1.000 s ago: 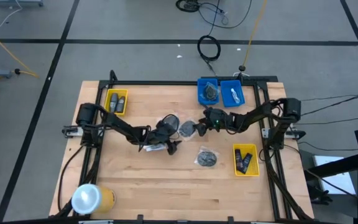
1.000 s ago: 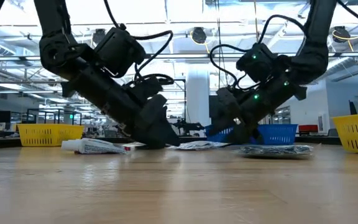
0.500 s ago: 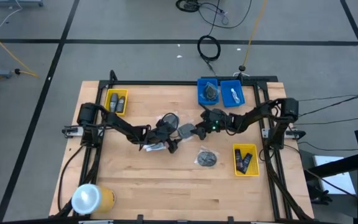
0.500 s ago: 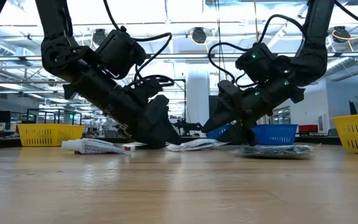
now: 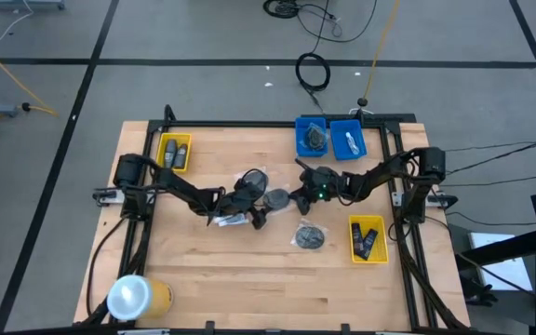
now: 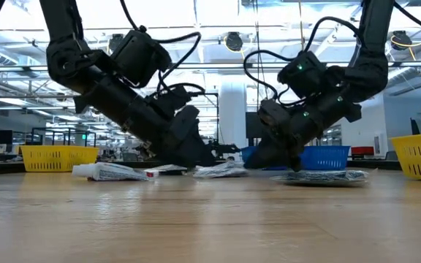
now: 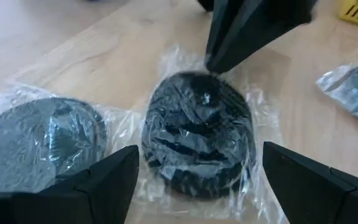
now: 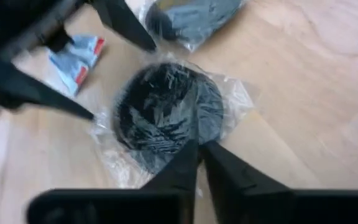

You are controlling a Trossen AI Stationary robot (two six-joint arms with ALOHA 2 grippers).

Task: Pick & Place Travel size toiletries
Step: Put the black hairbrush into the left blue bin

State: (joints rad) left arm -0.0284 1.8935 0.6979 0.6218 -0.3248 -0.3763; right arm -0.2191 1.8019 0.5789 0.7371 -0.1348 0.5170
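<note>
A dark round disc in a clear bag (image 5: 275,197) lies flat on the wooden table between my two grippers. My right gripper (image 5: 293,197) is shut at the bag's right side. My left gripper (image 5: 261,203) is open, and its fingers stand on either side of the same disc (image 7: 197,134) without clearly touching it. A second bagged disc (image 5: 252,179) lies just beyond my left gripper. A third one (image 5: 310,236) lies nearer the front. A white tube with red-blue marks (image 5: 235,221) lies by my left gripper. My right gripper pinches the clear bag at the disc's edge (image 8: 194,140) between its two shut fingertips (image 7: 219,53). It slants down from the table's right side. The disc lies flat on the table.
Two blue bins (image 5: 330,138) stand at the far edge, one with a bagged disc and one with a tube. A yellow bin (image 5: 174,153) at the far left and another (image 5: 368,239) at the right hold dark bottles. A big yellow roll (image 5: 138,296) lies at the near left corner.
My right gripper has moved a little toward the table's near side, low over the bagged disc, and its fingers have shut on the bag's edge. The disc stays on the table.
</note>
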